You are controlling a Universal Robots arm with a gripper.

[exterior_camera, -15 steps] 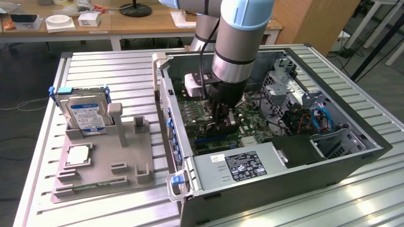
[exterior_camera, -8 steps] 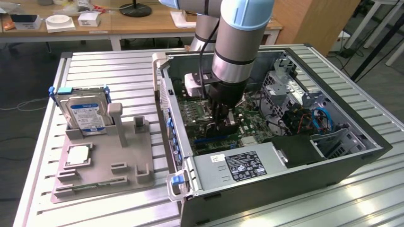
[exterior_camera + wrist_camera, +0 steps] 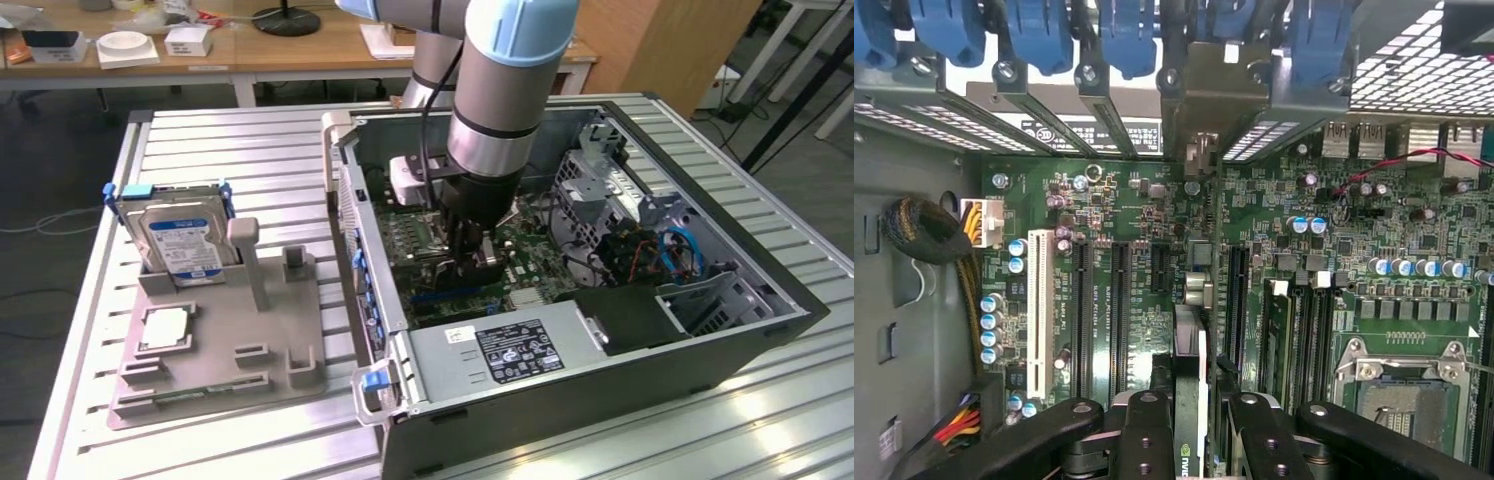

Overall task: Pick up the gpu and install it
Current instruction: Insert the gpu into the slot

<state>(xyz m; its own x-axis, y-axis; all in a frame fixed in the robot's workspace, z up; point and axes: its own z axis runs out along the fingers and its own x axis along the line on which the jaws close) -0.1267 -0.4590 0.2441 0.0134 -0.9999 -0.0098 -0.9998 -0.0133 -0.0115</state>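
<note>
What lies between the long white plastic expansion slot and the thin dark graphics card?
Two long black slots, then a short one nearest the graphics card, in the wrist view.

My arm is a thick silver-grey tube with pale blue caps at the joints, and a thin black cable runs down its side. Below the tube sits a black wrist block with a small white box bolted beside it. My gripper is matt black, its linkage bars rounded and studded with dark screw heads at each pivot
</note>
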